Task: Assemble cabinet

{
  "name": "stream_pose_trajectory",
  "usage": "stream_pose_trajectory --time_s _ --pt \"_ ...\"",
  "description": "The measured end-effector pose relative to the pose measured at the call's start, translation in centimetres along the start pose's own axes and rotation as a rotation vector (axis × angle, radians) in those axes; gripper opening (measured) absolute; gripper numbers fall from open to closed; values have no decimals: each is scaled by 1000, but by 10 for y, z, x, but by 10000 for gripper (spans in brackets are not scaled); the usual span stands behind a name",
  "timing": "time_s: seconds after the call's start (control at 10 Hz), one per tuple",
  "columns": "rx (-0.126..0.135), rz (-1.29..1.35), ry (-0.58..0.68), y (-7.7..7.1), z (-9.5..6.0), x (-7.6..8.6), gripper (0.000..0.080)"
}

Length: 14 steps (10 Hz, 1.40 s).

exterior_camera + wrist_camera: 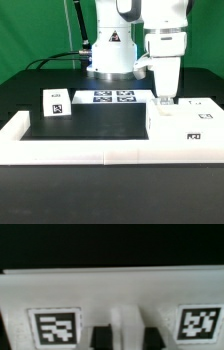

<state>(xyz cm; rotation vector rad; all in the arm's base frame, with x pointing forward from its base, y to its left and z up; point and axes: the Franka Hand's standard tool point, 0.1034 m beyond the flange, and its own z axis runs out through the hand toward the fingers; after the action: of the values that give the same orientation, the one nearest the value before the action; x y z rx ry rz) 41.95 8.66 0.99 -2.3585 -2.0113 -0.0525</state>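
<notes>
End effector [164, 98] vertical, pointing down

White cabinet box [190, 120] sits at the exterior view's right, tagged block [55, 103] well apart.

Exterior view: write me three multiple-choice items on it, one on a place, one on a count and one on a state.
1. Where does the small tagged block stand?
A. on the exterior view's left, by the black mat
B. on the exterior view's right
C. on the floor

2. How many markers does the marker board show?
A. two
B. four
C. six

3. How is the gripper placed?
A. raised high above everything
B. low, behind the large white box
C. beside the small block

Answers:
1. A, since the block sits alone at the left end of the mat.
2. B, since two rows of two markers show.
3. B, since the fingers reach down behind the box on the right.
</notes>
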Motion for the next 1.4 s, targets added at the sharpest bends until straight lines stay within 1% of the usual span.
stream_pose_trajectory --time_s 0.1,0.5,0.6,0.7,0.8,0.9,1.0,1.1,1.2,1.4 --pt "-1 0 0 0 0 0 68" --pt "0 0 0 0 0 0 68" --pt "9 -3 -10 -1 -1 -1 68" --pt "20 -11 -32 -1 -10 -2 68" --pt "20 -21 -54 1 -22 -2 68" --pt "9 -25 -63 5 -32 -2 68" --pt "8 -26 -73 6 -38 -3 69" --pt "13 -32 -86 8 -42 -5 69" --pt "12 -46 -95 13 -48 -7 69" --pt "9 -60 -100 24 -52 -9 69"
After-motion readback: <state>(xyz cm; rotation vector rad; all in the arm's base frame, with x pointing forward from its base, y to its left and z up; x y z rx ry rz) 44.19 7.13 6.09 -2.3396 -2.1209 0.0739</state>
